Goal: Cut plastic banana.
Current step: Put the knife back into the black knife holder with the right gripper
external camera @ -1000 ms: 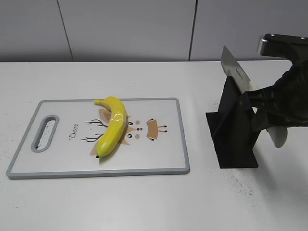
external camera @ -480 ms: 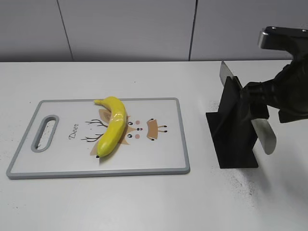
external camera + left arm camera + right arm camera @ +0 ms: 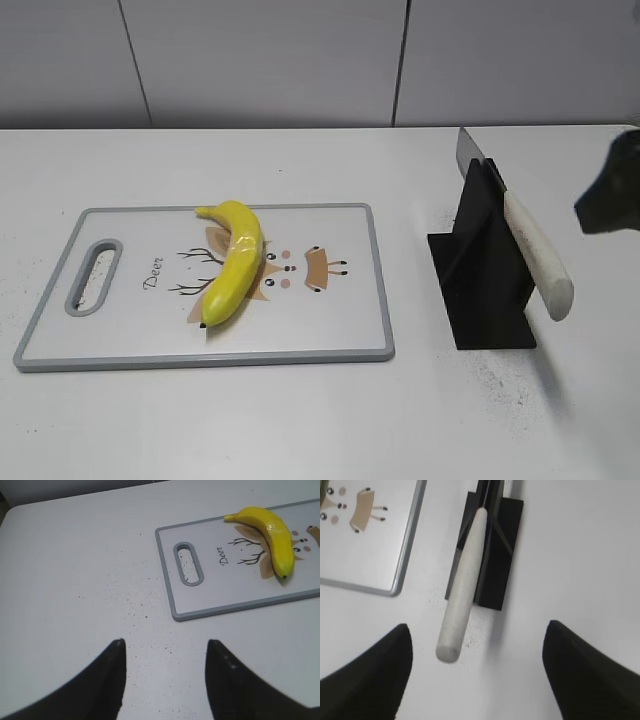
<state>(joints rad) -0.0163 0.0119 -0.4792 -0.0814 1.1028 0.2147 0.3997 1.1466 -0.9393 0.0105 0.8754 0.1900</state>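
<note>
Exterior view: the white desk (image 3: 300,420) meets a grey panelled wall along its far edge. The banana (image 3: 232,262) lies on the cutting board (image 3: 350,330) at the desk's left side, with bare board around it. Toward the right edge a knife (image 3: 530,250) rests tilted in a black stand (image 3: 485,290), handle pointing to the near right. A dark piece of the right arm shows at the right edge.

Left wrist view: the left gripper (image 3: 165,672), fingers apart, hangs over bare, speckled desk beside the board's handle slot (image 3: 188,563).

Right wrist view: the right gripper (image 3: 477,675) is spread wide, holding nothing, above the knife handle.
</note>
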